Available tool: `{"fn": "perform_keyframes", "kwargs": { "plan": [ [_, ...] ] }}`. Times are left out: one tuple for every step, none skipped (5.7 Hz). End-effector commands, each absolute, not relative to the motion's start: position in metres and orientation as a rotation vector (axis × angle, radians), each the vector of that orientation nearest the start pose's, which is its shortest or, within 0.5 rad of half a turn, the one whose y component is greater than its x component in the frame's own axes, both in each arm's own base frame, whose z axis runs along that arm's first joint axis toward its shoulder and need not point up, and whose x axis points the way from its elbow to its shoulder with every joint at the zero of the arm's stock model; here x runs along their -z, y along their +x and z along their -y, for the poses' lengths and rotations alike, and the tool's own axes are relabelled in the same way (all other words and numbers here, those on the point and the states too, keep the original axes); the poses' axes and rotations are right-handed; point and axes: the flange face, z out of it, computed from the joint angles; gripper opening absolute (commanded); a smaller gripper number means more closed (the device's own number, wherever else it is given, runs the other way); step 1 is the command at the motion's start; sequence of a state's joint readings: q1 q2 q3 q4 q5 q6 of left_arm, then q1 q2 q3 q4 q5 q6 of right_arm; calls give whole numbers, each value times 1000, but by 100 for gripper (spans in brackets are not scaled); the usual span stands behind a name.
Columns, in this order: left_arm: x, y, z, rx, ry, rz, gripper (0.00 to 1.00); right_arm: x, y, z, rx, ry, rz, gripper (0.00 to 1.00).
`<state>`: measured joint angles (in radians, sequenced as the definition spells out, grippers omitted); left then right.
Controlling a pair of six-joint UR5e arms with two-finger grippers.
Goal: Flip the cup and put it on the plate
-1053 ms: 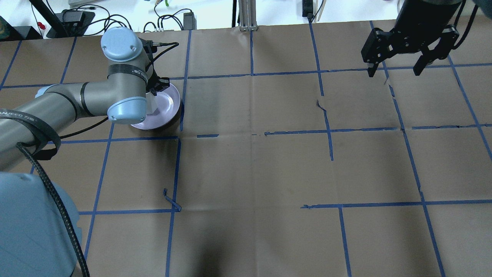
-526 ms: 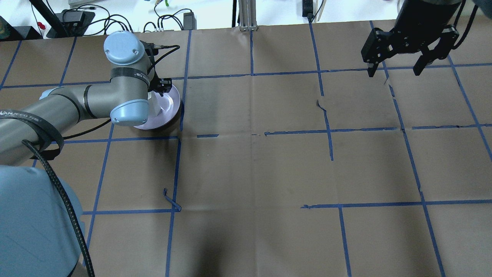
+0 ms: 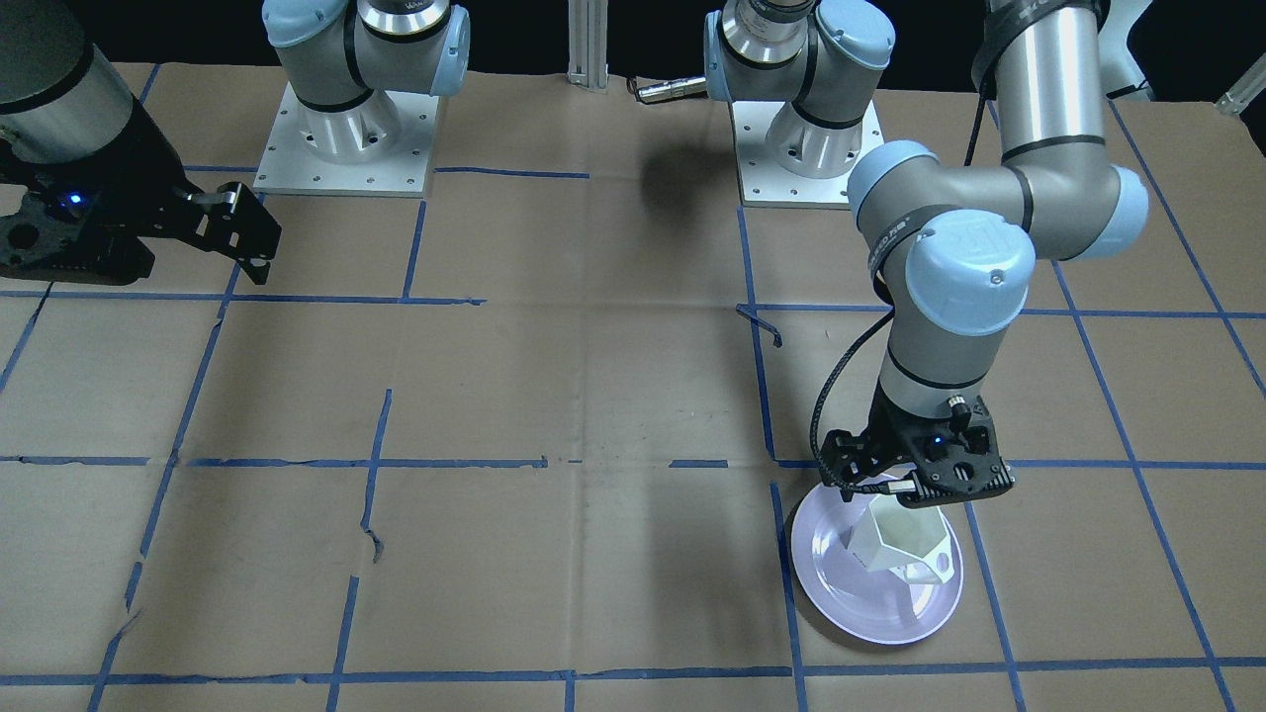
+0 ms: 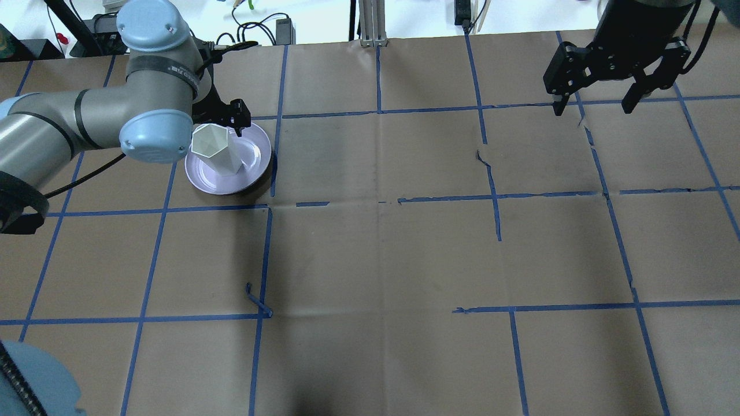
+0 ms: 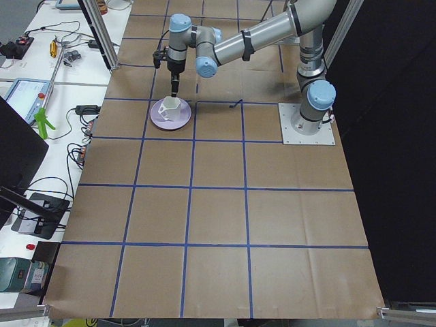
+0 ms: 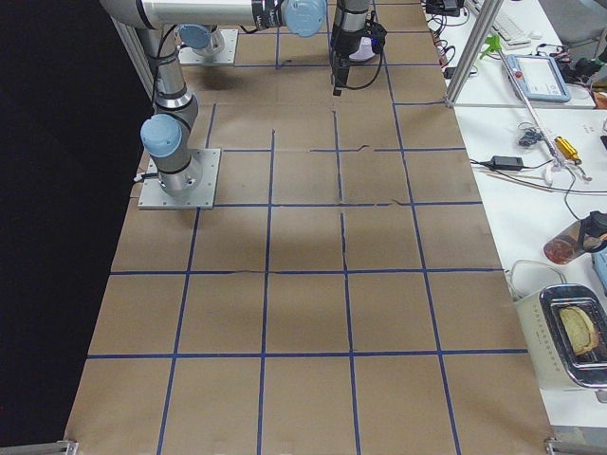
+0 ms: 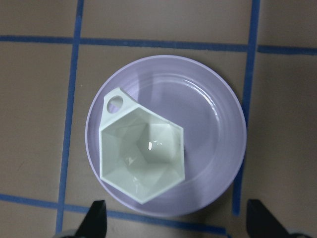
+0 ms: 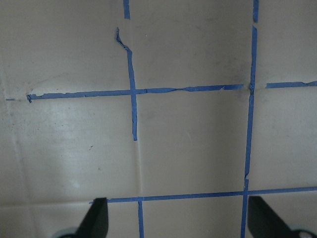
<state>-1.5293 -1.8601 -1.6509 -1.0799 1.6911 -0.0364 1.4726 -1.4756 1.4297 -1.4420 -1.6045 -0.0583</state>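
The white faceted cup [image 4: 215, 149] stands mouth up on the left part of the lavender plate [image 4: 254, 167], its handle at the rim. The left wrist view looks straight down into the cup [image 7: 141, 158] on the plate [image 7: 213, 129]. My left gripper [image 4: 228, 118] hangs above the cup, open and empty, apart from it; both fingertips [image 7: 99, 218] show spread wide. In the front-facing view it [image 3: 915, 485] sits just above the cup [image 3: 905, 544] and plate [image 3: 851, 593]. My right gripper [image 4: 592, 108] is open and empty, high at the far right.
Brown paper with a blue tape grid covers the table [image 4: 381, 248]. Cables and power bricks [image 4: 254, 29] lie beyond the far edge. The right wrist view shows only paper and tape [image 8: 133, 114].
My left arm has risen and swung back to the left, uncovering the cup, which stays upright on the plate. The right arm has not moved.
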Motion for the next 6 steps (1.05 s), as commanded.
{"fn": "perform_keyframes", "kwargs": {
  "plan": [
    [-437, -121, 578, -11, -116, -3151, 100, -496, 78, 533, -135, 61, -3165, 100],
    [-474, -154, 559, -89, -42, -3142, 100, -496, 78, 533, -135, 61, -3165, 100],
    [-492, -171, 545, -133, -14, -3129, 100, -496, 78, 533, -135, 61, -3165, 100],
    [-506, -169, 529, -105, -8, -3110, 100, -496, 78, 533, -135, 61, -3165, 100],
    [-505, -161, 527, -98, -10, -3095, 99, -496, 78, 533, -135, 61, -3165, 100],
    [-494, -161, 528, -112, -10, -3096, 99, -496, 78, 533, -135, 61, -3165, 100]
  ]
}}
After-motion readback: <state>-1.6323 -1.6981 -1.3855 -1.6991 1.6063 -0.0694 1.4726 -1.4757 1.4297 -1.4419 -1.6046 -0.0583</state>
